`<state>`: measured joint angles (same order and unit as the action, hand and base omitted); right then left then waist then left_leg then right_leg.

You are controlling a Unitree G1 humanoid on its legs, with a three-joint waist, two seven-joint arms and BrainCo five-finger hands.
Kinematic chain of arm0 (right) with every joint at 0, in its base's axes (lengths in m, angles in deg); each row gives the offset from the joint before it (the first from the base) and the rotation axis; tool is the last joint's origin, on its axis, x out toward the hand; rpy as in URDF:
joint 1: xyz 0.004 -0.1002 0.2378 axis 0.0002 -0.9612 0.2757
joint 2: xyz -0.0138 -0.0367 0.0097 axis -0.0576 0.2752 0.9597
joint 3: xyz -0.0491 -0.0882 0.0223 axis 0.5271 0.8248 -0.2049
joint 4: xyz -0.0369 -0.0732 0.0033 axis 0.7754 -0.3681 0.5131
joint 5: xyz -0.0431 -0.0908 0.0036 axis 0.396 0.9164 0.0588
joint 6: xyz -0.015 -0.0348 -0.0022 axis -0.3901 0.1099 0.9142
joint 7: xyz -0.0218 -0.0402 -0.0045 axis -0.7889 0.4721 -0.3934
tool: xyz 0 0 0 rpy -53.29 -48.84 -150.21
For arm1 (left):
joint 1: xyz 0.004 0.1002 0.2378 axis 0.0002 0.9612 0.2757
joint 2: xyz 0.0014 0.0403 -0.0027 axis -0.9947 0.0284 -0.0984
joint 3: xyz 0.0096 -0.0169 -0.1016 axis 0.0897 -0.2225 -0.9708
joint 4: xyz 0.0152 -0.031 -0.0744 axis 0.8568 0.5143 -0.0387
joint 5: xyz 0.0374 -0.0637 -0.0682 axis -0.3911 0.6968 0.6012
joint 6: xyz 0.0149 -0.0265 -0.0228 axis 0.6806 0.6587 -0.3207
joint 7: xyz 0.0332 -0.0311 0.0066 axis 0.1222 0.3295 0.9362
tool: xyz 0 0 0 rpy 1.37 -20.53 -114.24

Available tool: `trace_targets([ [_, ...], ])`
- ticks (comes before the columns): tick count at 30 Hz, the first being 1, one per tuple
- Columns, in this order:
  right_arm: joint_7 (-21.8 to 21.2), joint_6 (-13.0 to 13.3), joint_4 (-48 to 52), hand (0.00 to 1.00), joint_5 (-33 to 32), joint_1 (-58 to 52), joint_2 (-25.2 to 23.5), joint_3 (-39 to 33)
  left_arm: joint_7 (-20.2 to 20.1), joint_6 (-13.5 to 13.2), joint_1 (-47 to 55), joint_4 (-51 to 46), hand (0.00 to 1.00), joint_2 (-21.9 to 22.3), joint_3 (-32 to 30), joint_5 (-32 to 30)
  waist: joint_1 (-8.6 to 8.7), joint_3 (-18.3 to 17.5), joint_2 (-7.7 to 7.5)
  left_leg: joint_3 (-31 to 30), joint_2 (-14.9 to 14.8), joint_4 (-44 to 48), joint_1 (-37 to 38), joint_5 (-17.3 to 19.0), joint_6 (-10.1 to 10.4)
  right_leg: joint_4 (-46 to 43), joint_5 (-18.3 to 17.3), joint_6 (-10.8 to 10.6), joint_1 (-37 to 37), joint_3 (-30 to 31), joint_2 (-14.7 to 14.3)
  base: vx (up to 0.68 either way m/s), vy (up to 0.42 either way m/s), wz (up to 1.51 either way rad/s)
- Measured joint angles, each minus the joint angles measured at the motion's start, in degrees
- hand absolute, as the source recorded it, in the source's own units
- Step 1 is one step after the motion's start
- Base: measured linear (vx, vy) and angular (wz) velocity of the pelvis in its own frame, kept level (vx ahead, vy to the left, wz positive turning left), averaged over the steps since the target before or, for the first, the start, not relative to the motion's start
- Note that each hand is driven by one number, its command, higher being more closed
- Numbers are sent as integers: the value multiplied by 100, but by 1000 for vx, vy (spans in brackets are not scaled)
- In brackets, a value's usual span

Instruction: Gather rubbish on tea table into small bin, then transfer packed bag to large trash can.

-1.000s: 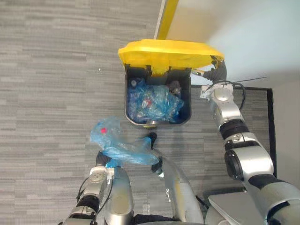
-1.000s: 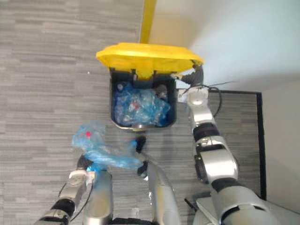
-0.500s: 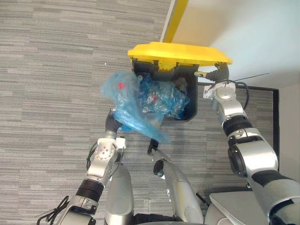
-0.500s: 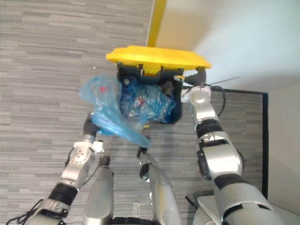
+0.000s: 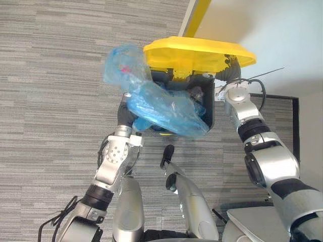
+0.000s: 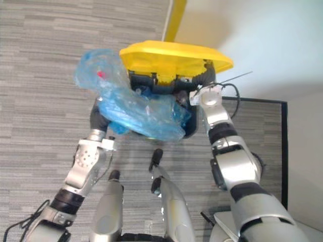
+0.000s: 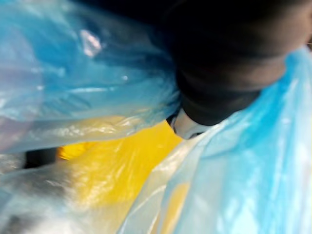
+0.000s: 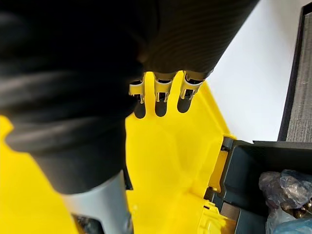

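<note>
Grey striped carpet [image 5: 50,101] covers the floor, up to a white wall [image 5: 287,30] with a yellow strip [image 5: 199,15] running up it. The large dark trash can [image 5: 208,103] stands at the foot of the wall, and its yellow lid [image 5: 197,53] is tipped up so that the mouth is open. The blue bag [image 5: 166,108], packed and crumpled, hangs over that mouth. Its bulging upper end sits just beside the lid's left corner, and the rest drapes across the opening toward the can's right front corner. Other plastic-wrapped rubbish [image 8: 287,183] lies inside the can.

The left hand [image 5: 125,115] is raised at the can's left front edge, right under the bag and touching it. The hand is closed on the bag. The right hand [image 5: 229,69] is at the lid's right end. Its fingers [image 8: 162,87] rest flat against the yellow face, uncurled, propping the lid up. A small red spot [image 5: 121,65] shows through the bag's upper end.
</note>
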<state>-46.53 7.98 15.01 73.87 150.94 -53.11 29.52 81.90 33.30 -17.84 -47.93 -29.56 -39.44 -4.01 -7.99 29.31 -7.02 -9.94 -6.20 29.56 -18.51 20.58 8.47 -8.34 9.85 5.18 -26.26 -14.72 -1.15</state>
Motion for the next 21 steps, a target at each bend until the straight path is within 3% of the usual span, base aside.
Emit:
trace_targets([
  [5,15,0,19,0,0,72,20,-11,32,17,-772,372,100,4,240,-138,131,-4,8,-123,48,215,-348,13,-22,59,12,-86,-138,-104,49,-35,53,15],
  [11,27,-53,50,0,-6,99,-12,-214,144,189,-1706,1676,100,87,327,-166,215,-2,11,-132,54,406,-608,16,-26,21,39,-79,-254,-200,90,-5,63,10],
  [15,108,-59,466,0,-15,202,-65,-253,233,331,-2686,2545,100,93,444,-166,259,5,21,-73,49,887,-1258,124,-33,-264,66,-39,-816,-208,123,-33,76,-5],
  [21,159,-143,1178,0,-29,195,-345,-248,260,553,-3410,3168,100,150,435,-165,404,21,46,326,-210,1709,-1889,314,-91,-703,39,-25,-1297,-217,102,-44,83,-9],
])
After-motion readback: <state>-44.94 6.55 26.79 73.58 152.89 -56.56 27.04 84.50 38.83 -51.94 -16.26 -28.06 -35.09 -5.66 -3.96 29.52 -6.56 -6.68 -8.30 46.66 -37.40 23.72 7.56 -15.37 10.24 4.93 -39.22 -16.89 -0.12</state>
